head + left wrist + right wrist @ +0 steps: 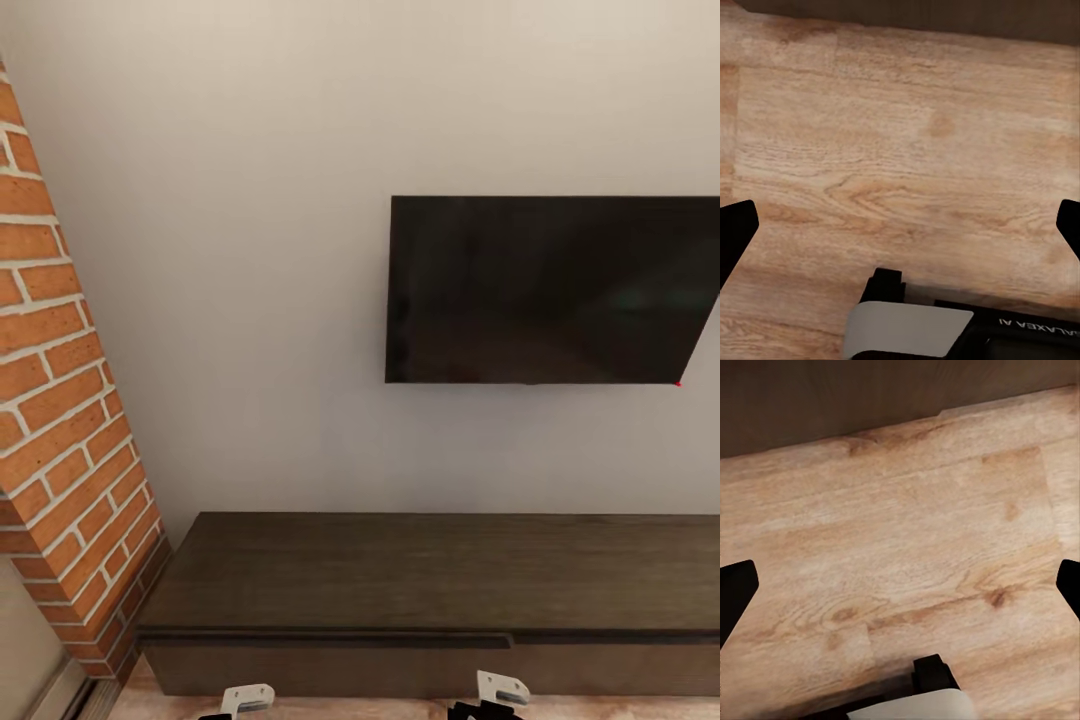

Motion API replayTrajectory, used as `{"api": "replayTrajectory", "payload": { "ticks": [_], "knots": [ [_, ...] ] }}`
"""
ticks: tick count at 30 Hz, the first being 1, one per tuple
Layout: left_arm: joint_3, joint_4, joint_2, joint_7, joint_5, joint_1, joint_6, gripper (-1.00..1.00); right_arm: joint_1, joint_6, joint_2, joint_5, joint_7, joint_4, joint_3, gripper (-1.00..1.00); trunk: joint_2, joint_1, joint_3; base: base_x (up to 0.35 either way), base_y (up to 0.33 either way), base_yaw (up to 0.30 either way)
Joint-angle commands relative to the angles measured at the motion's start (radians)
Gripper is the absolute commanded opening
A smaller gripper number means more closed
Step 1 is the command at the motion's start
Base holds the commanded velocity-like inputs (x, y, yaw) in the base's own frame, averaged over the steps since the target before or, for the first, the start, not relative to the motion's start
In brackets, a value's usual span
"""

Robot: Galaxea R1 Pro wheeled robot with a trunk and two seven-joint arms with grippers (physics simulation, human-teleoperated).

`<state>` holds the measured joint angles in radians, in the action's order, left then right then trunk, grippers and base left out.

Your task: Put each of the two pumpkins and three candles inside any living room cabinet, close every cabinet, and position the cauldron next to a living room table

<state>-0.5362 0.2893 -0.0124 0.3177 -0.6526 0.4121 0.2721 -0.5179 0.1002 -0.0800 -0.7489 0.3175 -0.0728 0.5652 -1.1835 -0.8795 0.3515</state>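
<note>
the cabinet [440,590] stands low against the pale wall, straight ahead of the robot, its front panels shut and its flat top bare. a dark tv [550,290] hangs on the wall above it, and a brick column [60,400] rises at the left. the left gripper [900,225] and the right gripper [900,585] both hang spread wide over the wood floor [907,150], holding nothing.

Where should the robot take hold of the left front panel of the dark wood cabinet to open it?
The cabinet has plain front panels with no handles. The left panel's top edge sits slightly forward under the flat top, leaving a dark gap. Probably best to come from the front and hook the fingers over that top edge. Both grippers are open and empty above the wooden floor.
</note>
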Motion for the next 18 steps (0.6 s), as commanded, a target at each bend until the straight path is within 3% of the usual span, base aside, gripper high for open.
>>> {"api": "replayTrajectory", "payload": {
  "ticks": [1,7,18],
  "knots": [
    [-0.008,0.002,0.001,0.008,-0.009,0.001,0.003,1.0,0.0,0.007,-0.001,-0.004,0.006,-0.002,0.008,1.0,0.007,0.004,-0.002,-0.097,0.0,0.0],
    [-0.008,0.001,0.001,0.008,-0.011,0.001,0.001,1.0,0.022,0.005,-0.003,-0.004,0.006,-0.003,0.009,1.0,0.049,0.027,-0.021,-0.142,0.0,0.0],
    [-0.008,-0.006,0.0,0.008,-0.012,0.001,0.001,1.0,0.057,0.004,0.003,-0.005,0.007,-0.001,0.008,1.0,0.126,0.069,-0.055,-0.01,0.0,0.0]
  ]
}}
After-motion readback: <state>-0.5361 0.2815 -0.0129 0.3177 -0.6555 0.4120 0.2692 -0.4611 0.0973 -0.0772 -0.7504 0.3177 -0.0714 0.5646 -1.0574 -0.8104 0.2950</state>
